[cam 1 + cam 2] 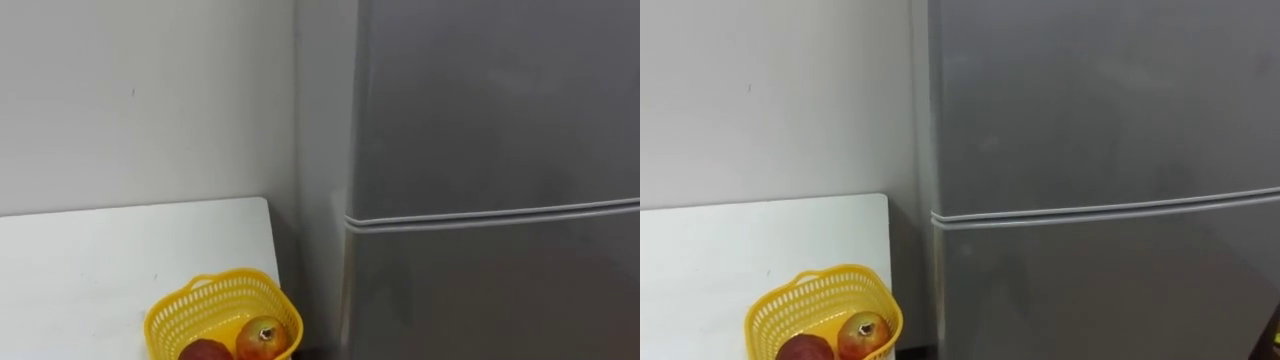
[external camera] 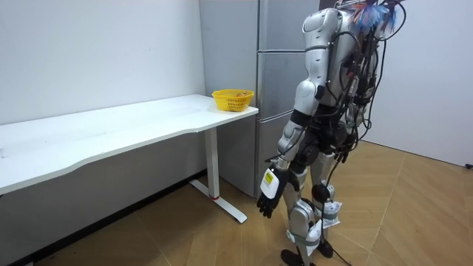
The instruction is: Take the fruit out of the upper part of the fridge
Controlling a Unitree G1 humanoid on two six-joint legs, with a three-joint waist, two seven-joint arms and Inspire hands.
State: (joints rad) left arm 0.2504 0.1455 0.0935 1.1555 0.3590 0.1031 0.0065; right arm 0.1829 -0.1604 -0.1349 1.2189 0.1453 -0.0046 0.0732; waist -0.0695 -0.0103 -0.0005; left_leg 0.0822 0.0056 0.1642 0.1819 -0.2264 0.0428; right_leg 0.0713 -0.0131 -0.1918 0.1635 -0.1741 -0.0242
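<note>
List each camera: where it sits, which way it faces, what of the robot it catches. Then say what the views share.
Left eye view: on the robot's head, facing the shut grey fridge close up, white table corner and yellow basket of fruit at lower left.
Right eye view: just beside it, facing the same way, scene shifted slightly left.
Room view: standing in the room behind the robot's left side, seeing its body from the shoulders down before the fridge, left hand hanging open.
Shared: all three show fridge, table and basket.

Clad in silver-grey shells over black joints; draped with dark cables on the side away from the fridge.
</note>
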